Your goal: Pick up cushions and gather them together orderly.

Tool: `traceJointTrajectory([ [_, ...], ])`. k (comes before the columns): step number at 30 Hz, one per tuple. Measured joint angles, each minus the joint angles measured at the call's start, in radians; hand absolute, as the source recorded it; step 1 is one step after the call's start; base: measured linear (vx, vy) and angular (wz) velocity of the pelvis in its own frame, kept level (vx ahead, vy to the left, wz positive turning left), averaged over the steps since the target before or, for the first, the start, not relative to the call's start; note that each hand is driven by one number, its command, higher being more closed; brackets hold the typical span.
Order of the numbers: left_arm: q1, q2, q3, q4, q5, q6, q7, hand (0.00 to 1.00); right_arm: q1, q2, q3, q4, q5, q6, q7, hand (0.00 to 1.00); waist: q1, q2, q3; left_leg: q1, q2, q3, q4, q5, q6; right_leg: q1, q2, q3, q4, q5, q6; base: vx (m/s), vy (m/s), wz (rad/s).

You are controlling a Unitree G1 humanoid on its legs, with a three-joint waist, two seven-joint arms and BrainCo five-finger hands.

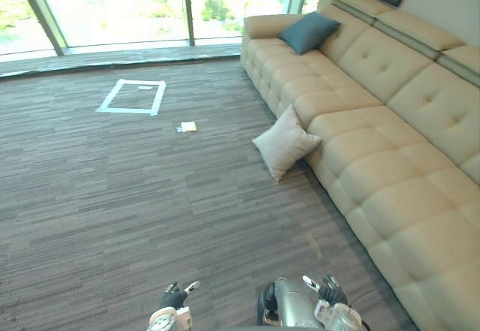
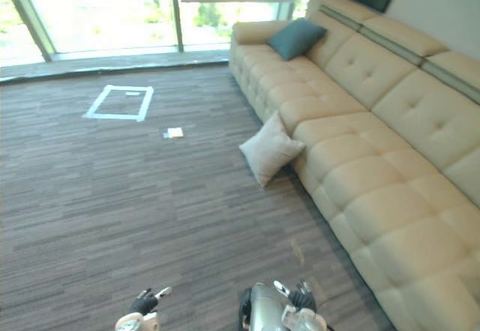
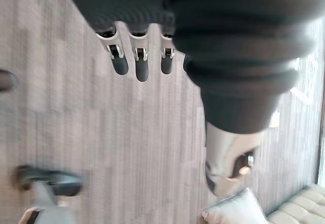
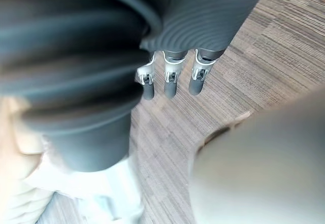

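Observation:
A pale grey cushion (image 1: 286, 142) stands on the carpet, leaning against the front of the beige sofa (image 1: 390, 166). A teal cushion (image 1: 309, 31) rests on the sofa's far end by the armrest. My left hand (image 1: 174, 298) hangs low at the bottom edge, far from both cushions; its wrist view has the fingers (image 3: 141, 64) straight over bare carpet, with the pale cushion (image 3: 237, 212) in the distance. My right hand (image 1: 331, 292) hangs near the sofa's front, its fingers (image 4: 171, 79) relaxed and holding nothing.
A rectangle of pale tape (image 1: 133, 96) marks the carpet at the far left, with a small piece of paper (image 1: 188, 127) lying near it. Tall windows (image 1: 112, 4) close off the far side. Wide carpet lies between me and the cushions.

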Motion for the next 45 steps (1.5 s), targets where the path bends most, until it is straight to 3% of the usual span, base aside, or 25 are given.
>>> traceJointTrajectory([
  [1, -0.003, -0.023, 0.015, 0.002, 0.005, 0.001, 0.001, 0.00, 0.000, -0.014, 0.001, 0.001, -0.002, 0.005, 0.001, 0.00, -0.014, 0.023, -0.010, 0.007, 0.026, -0.033, 0.037, 0.004, -0.003, -0.001, 0.016, 0.012, 0.062, 0.002, -0.024, 0.76, -0.241, 0.66],
  [3, 0.005, -0.058, 0.032, -0.001, 0.019, -0.001, -0.003, 0.00, -0.015, -0.044, 0.008, 0.001, -0.004, 0.007, 0.002, 0.00, -0.013, 0.086, -0.019, -0.064, 0.094, -0.066, 0.232, 0.049, -0.035, 0.008, 0.037, -0.025, 0.141, -0.093, -0.041, 0.71, -0.239, 0.37],
  [5, 0.001, -0.063, 0.082, -0.002, 0.029, 0.001, -0.005, 0.00, -0.031, -0.046, 0.007, 0.000, -0.005, 0.015, 0.000, 0.00, -0.006, 0.124, -0.007, -0.296, 0.191, -0.133, 0.742, 0.311, -0.112, 0.115, 0.086, -0.046, 0.138, -0.196, -0.077, 0.69, -0.225, 0.03],
  [7, 0.006, -0.062, 0.119, -0.022, 0.031, 0.001, -0.003, 0.00, -0.036, -0.040, 0.011, 0.010, -0.001, 0.023, -0.006, 0.00, 0.006, 0.117, 0.012, -0.412, 0.250, -0.116, 0.982, 0.278, -0.111, 0.267, 0.124, -0.041, 0.057, -0.225, -0.096, 0.75, -0.178, -0.36],
  [8, 0.010, -0.051, 0.123, -0.055, 0.031, 0.000, -0.002, 0.00, -0.037, -0.026, 0.030, 0.011, -0.001, 0.027, -0.008, 0.00, 0.014, 0.084, 0.027, -0.476, 0.253, -0.078, 1.021, 0.240, -0.100, 0.377, 0.125, -0.019, -0.017, -0.232, -0.098, 0.66, -0.142, -0.37],
  [10, 0.014, -0.041, 0.122, -0.082, 0.029, -0.003, -0.003, 0.00, -0.032, -0.006, 0.052, 0.012, -0.001, 0.027, -0.008, 0.00, 0.032, 0.051, 0.022, -0.580, 0.259, -0.003, 0.950, 0.196, -0.093, 0.488, 0.123, 0.017, -0.127, -0.232, -0.097, 0.56, -0.099, -0.51],
  [13, 0.019, -0.039, 0.114, -0.098, 0.023, -0.017, -0.002, 0.00, -0.043, 0.013, 0.049, 0.011, -0.001, 0.030, -0.008, 0.00, 0.044, 0.049, 0.023, -0.675, 0.221, 0.080, 0.535, 0.147, -0.089, 0.626, 0.112, 0.075, -0.229, -0.242, -0.067, 0.65, 0.023, -0.61],
  [14, 0.019, -0.039, 0.110, -0.097, 0.022, -0.020, -0.002, 0.00, -0.035, 0.021, 0.037, 0.011, -0.001, 0.029, -0.010, 0.00, 0.054, 0.049, 0.023, -0.679, 0.174, 0.059, 0.331, 0.172, -0.091, 0.664, 0.098, 0.103, -0.247, -0.259, -0.041, 0.61, 0.139, -0.71],
  [17, 0.038, -0.031, 0.086, -0.095, 0.016, -0.021, -0.001, 0.00, -0.023, 0.023, 0.044, 0.013, -0.001, 0.028, -0.016, 0.00, 0.067, 0.057, 0.014, -0.690, 0.126, -0.018, 0.164, 0.311, -0.080, 0.714, 0.094, 0.160, -0.261, -0.306, -0.005, 0.53, 0.245, -0.84],
  [18, 0.038, -0.002, 0.084, -0.089, 0.008, -0.020, -0.002, 0.00, -0.017, 0.045, 0.051, 0.016, -0.002, 0.028, -0.017, 0.00, 0.075, 0.020, -0.011, -0.693, 0.092, -0.017, 0.195, 0.320, -0.049, 0.722, 0.055, 0.208, -0.248, -0.316, 0.006, 0.62, 0.304, -0.47],
  [21, 0.016, 0.032, 0.063, -0.063, 0.016, -0.017, -0.004, 0.00, -0.003, 0.071, 0.040, 0.011, -0.002, 0.023, -0.016, 0.00, 0.057, -0.034, -0.019, -0.625, 0.053, 0.040, 0.218, 0.228, -0.013, 0.565, 0.005, 0.255, 0.126, -0.254, 0.043, 0.60, 0.301, -0.26],
  [22, 0.012, 0.034, 0.063, -0.057, 0.016, -0.017, -0.004, 0.00, -0.004, 0.071, 0.040, 0.011, -0.002, 0.024, -0.016, 0.00, 0.059, -0.037, -0.019, -0.608, 0.049, 0.050, 0.219, 0.213, -0.011, 0.536, 0.001, 0.259, 0.198, -0.226, 0.058, 0.65, 0.329, -0.58],
  [23, 0.006, 0.038, 0.062, -0.034, 0.019, -0.008, 0.000, 0.00, -0.012, 0.062, 0.036, 0.011, -0.002, 0.022, -0.015, 0.00, 0.059, -0.025, -0.009, -0.524, 0.044, 0.084, 0.212, 0.161, -0.009, 0.419, -0.029, 0.241, 0.466, -0.134, 0.111, 0.31, 0.147, -0.53],
  [25, 0.008, 0.039, 0.044, -0.016, 0.028, 0.002, 0.005, 0.00, -0.016, 0.054, 0.039, 0.000, -0.003, 0.011, -0.009, 0.00, 0.051, -0.013, -0.006, -0.407, 0.041, 0.120, 0.171, 0.125, -0.012, 0.316, -0.062, 0.160, 0.649, -0.147, 0.094, 0.51, 0.210, -0.57],
  [27, 0.005, 0.039, 0.014, -0.008, 0.037, 0.002, 0.003, 0.00, -0.020, 0.049, 0.044, -0.005, -0.004, 0.005, -0.004, 0.00, 0.042, -0.008, -0.010, -0.326, 0.042, 0.139, 0.103, 0.121, -0.013, 0.229, -0.068, 0.078, 0.658, -0.178, 0.080, 0.44, 0.136, -0.27],
  [30, 0.002, 0.032, -0.008, 0.001, 0.037, 0.004, -0.003, 0.00, -0.041, 0.041, 0.041, -0.004, -0.015, 0.006, -0.004, 0.00, 0.023, 0.008, -0.007, -0.182, 0.059, 0.217, -0.017, 0.128, -0.029, 0.150, -0.074, -0.131, 0.371, -0.235, 0.044, 0.45, 0.039, -0.32],
  [31, 0.008, 0.031, -0.009, 0.002, 0.037, 0.003, -0.003, 0.00, -0.043, 0.041, 0.041, -0.004, -0.029, 0.006, -0.004, 0.00, 0.023, 0.008, -0.007, -0.152, 0.057, 0.243, -0.043, 0.130, -0.039, 0.148, -0.070, -0.185, 0.260, -0.212, 0.015, 0.41, -0.011, -0.45],
  [32, 0.013, 0.035, -0.011, 0.001, 0.038, 0.003, -0.003, 0.00, -0.050, 0.041, 0.042, 0.003, -0.040, 0.006, -0.004, 0.00, 0.023, 0.001, -0.008, -0.121, 0.043, 0.259, -0.059, 0.125, -0.063, 0.148, -0.048, -0.206, 0.107, -0.122, -0.032, 0.35, -0.026, -0.37],
  [33, 0.015, 0.037, -0.012, 0.001, 0.038, 0.003, -0.004, 0.00, -0.050, 0.041, 0.043, 0.005, -0.040, 0.008, -0.004, 0.00, 0.023, -0.004, -0.009, -0.117, 0.038, 0.260, -0.059, 0.123, -0.065, 0.148, -0.045, -0.203, 0.080, -0.090, -0.041, 0.48, -0.083, -0.63],
  [34, 0.013, 0.022, -0.001, 0.011, 0.043, 0.004, -0.004, 0.00, -0.050, 0.029, 0.044, 0.013, -0.041, 0.011, -0.004, 0.00, 0.029, 0.008, -0.019, -0.091, 0.045, 0.259, -0.032, 0.105, -0.093, 0.154, -0.026, -0.190, 0.073, -0.117, -0.115, 0.58, -0.137, -0.65],
  [36, 0.016, 0.002, 0.008, 0.010, 0.057, 0.003, -0.005, 0.00, -0.052, 0.018, 0.036, 0.006, -0.040, 0.013, -0.005, 0.00, 0.016, 0.038, -0.015, -0.147, 0.104, 0.236, 0.167, 0.099, -0.103, 0.189, 0.006, -0.176, 0.044, -0.152, -0.105, 0.52, -0.179, -0.48],
  [38, 0.010, -0.017, 0.010, -0.007, 0.056, 0.002, -0.007, 0.00, -0.047, -0.009, 0.037, 0.006, -0.039, 0.016, -0.012, 0.00, 0.014, 0.086, -0.010, -0.328, 0.246, 0.116, 0.630, 0.128, -0.108, 0.292, 0.094, -0.147, -0.039, -0.178, -0.116, 0.34, -0.134, -0.45],
  [40, 0.017, -0.021, 0.010, -0.029, 0.056, 0.001, -0.006, 0.00, -0.045, -0.004, 0.046, 0.013, -0.037, 0.018, -0.017, 0.00, 0.026, 0.079, -0.006, -0.388, 0.274, 0.089, 0.741, 0.117, -0.114, 0.364, 0.120, -0.108, -0.070, -0.191, -0.120, 0.31, -0.053, -0.77],
  [43, 0.021, -0.017, 0.010, -0.052, 0.054, -0.002, -0.005, 0.00, -0.037, 0.004, 0.046, 0.016, -0.037, 0.020, -0.017, 0.00, 0.030, 0.054, -0.006, -0.446, 0.264, 0.092, 0.645, 0.106, -0.099, 0.441, 0.125, -0.031, -0.132, -0.197, -0.107, 0.31, -0.018, -0.91],
  [45, 0.020, -0.023, 0.031, -0.059, 0.049, -0.005, -0.004, 0.00, -0.035, 0.002, 0.044, 0.018, -0.037, 0.026, -0.018, 0.00, 0.037, 0.049, -0.005, -0.482, 0.243, 0.046, 0.439, 0.106, -0.099, 0.474, 0.128, 0.054, -0.162, -0.202, -0.088, 0.33, 0.091, -1.17],
])
